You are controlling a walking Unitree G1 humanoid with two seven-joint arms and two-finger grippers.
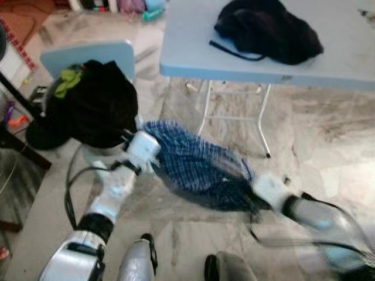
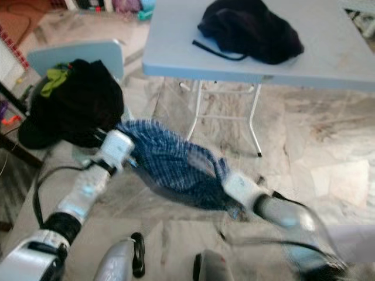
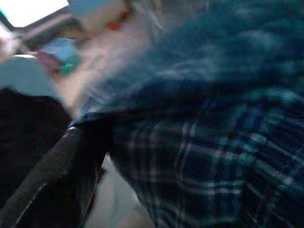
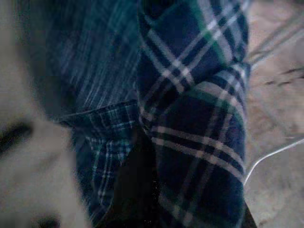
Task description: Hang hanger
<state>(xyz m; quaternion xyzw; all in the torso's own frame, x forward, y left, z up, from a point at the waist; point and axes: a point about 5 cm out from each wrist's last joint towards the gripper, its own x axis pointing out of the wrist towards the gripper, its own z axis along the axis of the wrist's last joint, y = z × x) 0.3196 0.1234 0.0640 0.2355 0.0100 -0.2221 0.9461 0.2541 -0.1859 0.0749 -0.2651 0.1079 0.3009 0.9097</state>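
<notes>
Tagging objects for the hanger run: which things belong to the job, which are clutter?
In the job:
blue plaid shirt
left gripper
right gripper

Lying about:
black garment on the light blue folding table
black clothes pile on the light blue chair

Both head eyes look forward and down from above at the same floor, with the light blue folding table toward one o'clock, while each wrist camera sits pressed close against the plaid shirt [image 4: 199,109] stretched between the two arms, blurred.
</notes>
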